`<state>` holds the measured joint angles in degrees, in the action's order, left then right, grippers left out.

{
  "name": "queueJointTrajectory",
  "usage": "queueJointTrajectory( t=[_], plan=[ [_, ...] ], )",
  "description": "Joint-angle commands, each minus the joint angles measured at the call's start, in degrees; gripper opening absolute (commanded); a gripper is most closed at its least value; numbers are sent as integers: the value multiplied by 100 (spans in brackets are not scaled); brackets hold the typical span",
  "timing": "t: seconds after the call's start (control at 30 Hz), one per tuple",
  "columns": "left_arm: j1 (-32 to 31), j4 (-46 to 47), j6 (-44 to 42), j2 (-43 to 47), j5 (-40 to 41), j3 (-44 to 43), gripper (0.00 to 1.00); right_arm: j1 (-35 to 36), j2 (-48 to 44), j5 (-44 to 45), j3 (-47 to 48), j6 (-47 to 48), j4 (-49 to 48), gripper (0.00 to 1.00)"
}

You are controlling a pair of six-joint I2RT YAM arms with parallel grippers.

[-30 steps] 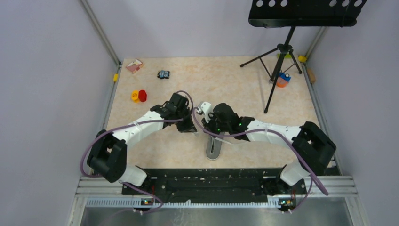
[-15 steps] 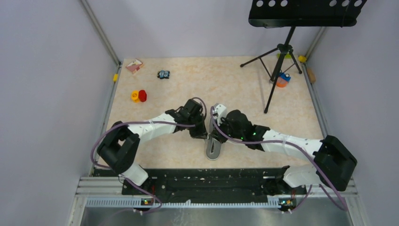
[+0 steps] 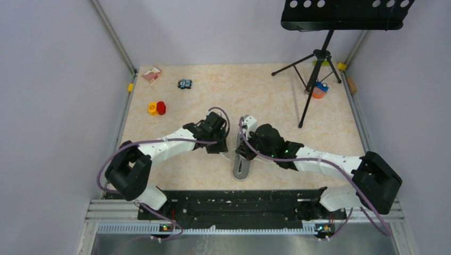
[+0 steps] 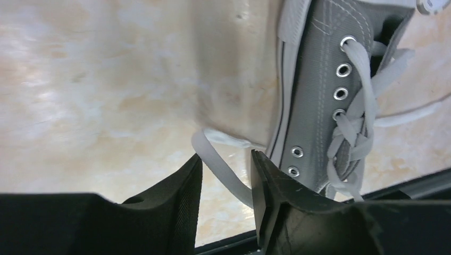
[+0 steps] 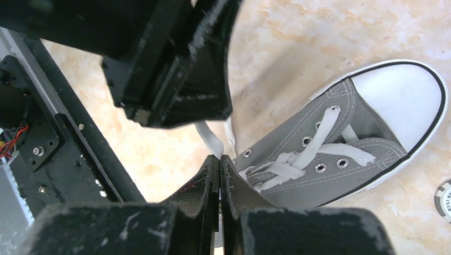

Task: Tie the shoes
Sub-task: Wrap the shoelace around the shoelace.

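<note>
Sneaker [image 5: 367, 125], grey canvas with white toe cap and white sole, rests on its sole on the bench [image 3: 266, 90]. In the top view it sits toward 6 o'clock of the bench centre, with the toe pointing to 12 o'clock. White laces [image 5: 319, 133] are threaded through metal eyelets and bunched loosely over the tongue.

Left hand [image 4: 226, 178] is at 9 o'clock of the sneaker and low over the bench. Its jaws stand apart, and one flat lace strand lies slack between them, touching neither pad.

Right hand [image 5: 220, 159] is above the sneaker's lacing at its 3 o'clock side. Its jaws are pressed together at the tips, and a lace strand runs into the closed tips, so it appears to be pinched there.

Legible writing: a round grey token [image 5: 444, 194] lies at the frame edge just beside the toe. It bears lettering, of which only "CLUB" can be read.

Other items on the bench:
- a red and yellow pair [image 3: 157, 108] at 10 o'clock;
- a pink card [image 3: 152, 74] at 11 o'clock, its print too small to read;
- a black tripod stand [image 3: 318, 56] at 1 o'clock.
</note>
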<state>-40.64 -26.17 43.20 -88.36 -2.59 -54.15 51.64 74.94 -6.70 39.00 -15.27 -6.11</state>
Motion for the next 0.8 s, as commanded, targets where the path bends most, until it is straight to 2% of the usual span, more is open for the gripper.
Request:
queueJointTrajectory(
  t=[0.0, 0.1, 0.2, 0.27, 0.47, 0.53, 0.6, 0.7, 0.77],
  plan=[
    [34, -320, -650, 675, 1093, -3, 45, 58, 54, 80, 131, -225, -347, 0],
    [40, -317, -767, 1007, 1379, 123, 59, 58, 10, 121, 106, -253, -335, 0],
    [32, -295, -674, 1398, 1755, 220, 61, 57, -52, 171, 73, -290, -322, 0],
    [30, 286, -701, 1901, 1630, 584, 63, 60, -89, 213, 55, -323, -316, 0],
    [-6, 3146, -1570, 2935, 317, 2072, 59, 14, -122, 250, -23, -575, -388, 0],
    [-14, 3445, -1931, 2986, -348, 2231, 62, 4, -116, 238, -43, -641, -402, 0],
    [-31, 3765, -2226, 2961, -662, 2317, 63, -4, -99, 235, -57, -666, -417, 0],
    [-149, 4370, -2726, 3079, -832, 2634, 63, -18, -79, 223, -38, -679, -389, 0],
    [-193, 4448, -3055, 3126, -814, 2686, 64, -27, -91, 222, -29, -696, -395, 0]
  ],
)
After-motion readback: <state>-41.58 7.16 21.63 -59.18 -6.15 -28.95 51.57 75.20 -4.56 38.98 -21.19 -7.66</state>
